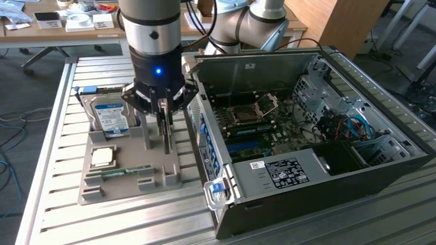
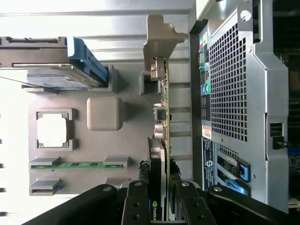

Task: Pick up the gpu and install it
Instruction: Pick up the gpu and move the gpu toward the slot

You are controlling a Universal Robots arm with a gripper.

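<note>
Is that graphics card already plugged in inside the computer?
No, the gpu hangs above the grey holder outside the open computer case, with the gripper clamped on it.

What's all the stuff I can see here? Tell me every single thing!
slatted metal table: one, silver, under everything
moulded plastic parts tray: one, grey, on the table, exterior view's left
blue-labelled metal hard drive: one, silver, standing at the tray's far end
square processor chip: one, silver, flat in the tray
slim RAM stick: one, green, along the tray's near side
thin flat gpu card: one, dark, held upright above the tray beside the case
open metal computer case: one, dark grey, exterior view's right
robot arm: one, silver and black, above the tray
gripper: one, black, closed on the card's top edge
</note>
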